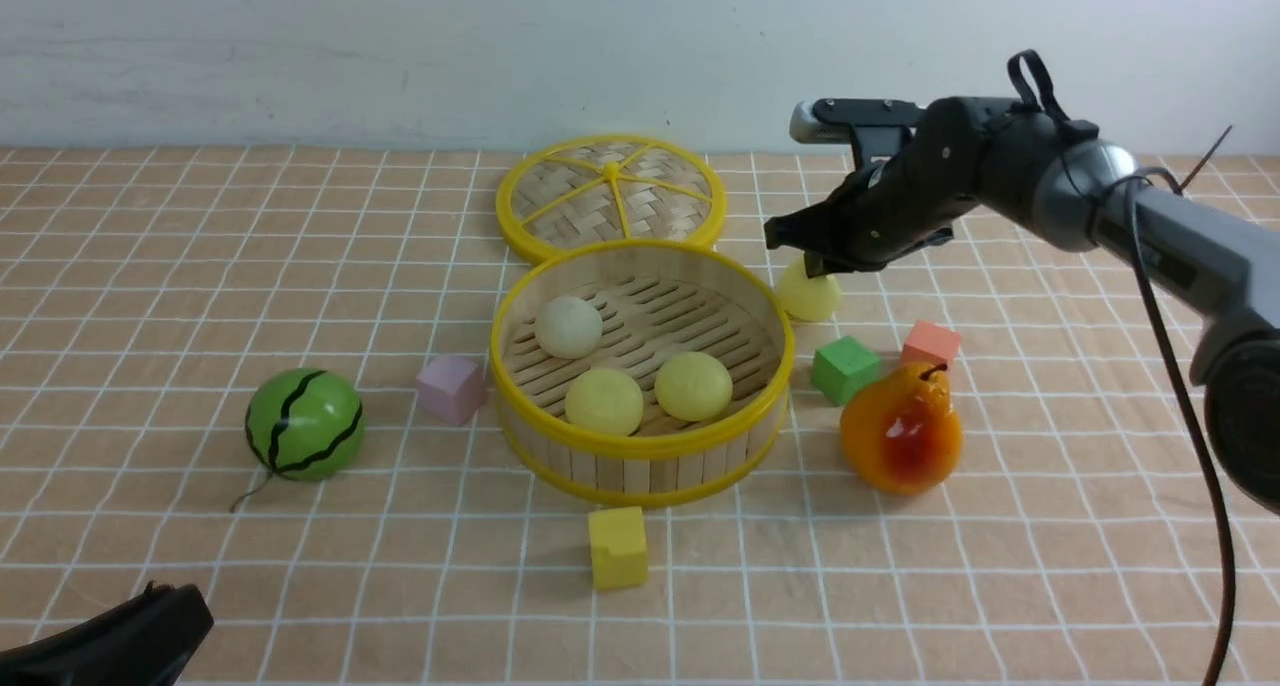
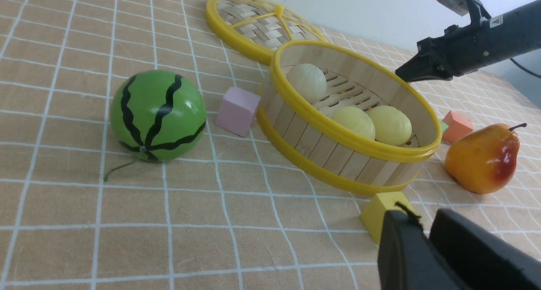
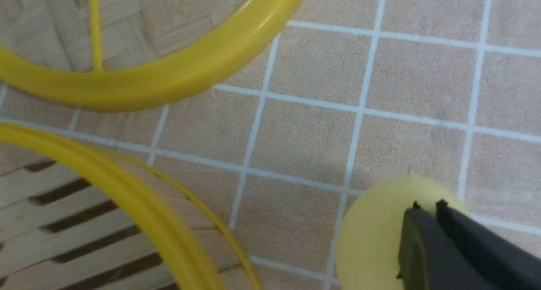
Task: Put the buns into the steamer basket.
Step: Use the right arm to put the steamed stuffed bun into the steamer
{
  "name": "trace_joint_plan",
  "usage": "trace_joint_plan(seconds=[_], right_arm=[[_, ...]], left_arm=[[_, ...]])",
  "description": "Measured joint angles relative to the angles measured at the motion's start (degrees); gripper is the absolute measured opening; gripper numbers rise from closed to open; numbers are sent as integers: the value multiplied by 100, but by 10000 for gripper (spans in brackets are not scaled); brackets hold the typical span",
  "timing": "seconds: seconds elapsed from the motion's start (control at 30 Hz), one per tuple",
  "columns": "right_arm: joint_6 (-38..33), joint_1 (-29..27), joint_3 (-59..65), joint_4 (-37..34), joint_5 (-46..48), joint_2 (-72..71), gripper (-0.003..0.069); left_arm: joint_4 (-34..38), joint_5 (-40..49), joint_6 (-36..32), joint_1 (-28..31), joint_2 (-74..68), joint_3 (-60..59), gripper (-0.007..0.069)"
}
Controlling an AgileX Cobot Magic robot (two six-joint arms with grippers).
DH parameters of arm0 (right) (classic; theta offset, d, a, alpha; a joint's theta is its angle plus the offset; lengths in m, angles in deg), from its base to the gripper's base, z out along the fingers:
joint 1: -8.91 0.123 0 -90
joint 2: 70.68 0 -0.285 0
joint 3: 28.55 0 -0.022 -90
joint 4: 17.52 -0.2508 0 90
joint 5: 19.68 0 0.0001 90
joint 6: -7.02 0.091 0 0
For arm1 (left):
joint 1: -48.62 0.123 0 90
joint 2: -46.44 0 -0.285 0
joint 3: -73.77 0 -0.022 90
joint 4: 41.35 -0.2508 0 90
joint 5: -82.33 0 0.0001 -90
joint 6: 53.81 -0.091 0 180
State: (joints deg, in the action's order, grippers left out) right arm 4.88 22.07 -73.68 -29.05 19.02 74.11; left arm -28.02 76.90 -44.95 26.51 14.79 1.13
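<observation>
The steamer basket (image 1: 640, 446) stands mid-table and holds three buns: an off-white one (image 1: 568, 327) and two pale yellow ones (image 1: 604, 401) (image 1: 693, 385). They also show in the left wrist view (image 2: 306, 82) (image 2: 353, 121) (image 2: 391, 125) inside the basket (image 2: 338, 129). A fourth pale yellow bun (image 1: 810, 294) lies just right of the basket. My right gripper (image 1: 815, 263) is shut, with its tips right over this bun's top (image 3: 372, 235); its tips (image 3: 427, 205) show no bun between them. My left gripper (image 2: 422, 216) is slightly open and empty, low at the near left (image 1: 150, 616).
The flat woven lid (image 1: 610, 198) lies behind the basket. A watermelon ball (image 1: 305, 423) and a pink cube (image 1: 452, 388) are to the left. A yellow cube (image 1: 617, 546) is in front. A green cube (image 1: 845, 368), an orange cube (image 1: 930, 344) and a pear (image 1: 902, 431) are to the right.
</observation>
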Motion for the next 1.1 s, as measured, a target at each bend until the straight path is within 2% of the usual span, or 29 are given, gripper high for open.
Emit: trace_joint_plan(seconds=[0.2, 0.37, 0.57, 0.73, 0.9, 0.93, 0.97, 1.03, 1.07, 1.1], right_arm=[[-495, 53, 0, -253, 373, -608, -1], [-987, 320, -16, -1025, 756, -841, 0], [-1098, 738, -16, -1196, 486, -532, 11], [-1098, 942, -10, -1209, 311, -201, 56], [-1098, 1046, -4, -1200, 248, -49, 246], [-1098, 1046, -4, -1190, 257, -77, 315], [-1098, 1046, -9, -1183, 276, -96, 335], [-1098, 1041, -9, -1164, 547, -294, 443], [-1098, 1041, -9, -1164, 547, -294, 443], [-1091, 1041, -9, -1151, 833, -537, 490]], left_arm=[[0, 0, 0, 0, 0, 0, 101], [0, 0, 0, 0, 0, 0, 106], [0, 0, 0, 0, 0, 0, 110], [0, 0, 0, 0, 0, 0, 113], [0, 0, 0, 0, 0, 0, 118], [0, 0, 0, 0, 0, 0, 120], [0, 0, 0, 0, 0, 0, 120], [0, 0, 0, 0, 0, 0, 123], [0, 0, 0, 0, 0, 0, 123], [0, 0, 0, 0, 0, 0, 124]])
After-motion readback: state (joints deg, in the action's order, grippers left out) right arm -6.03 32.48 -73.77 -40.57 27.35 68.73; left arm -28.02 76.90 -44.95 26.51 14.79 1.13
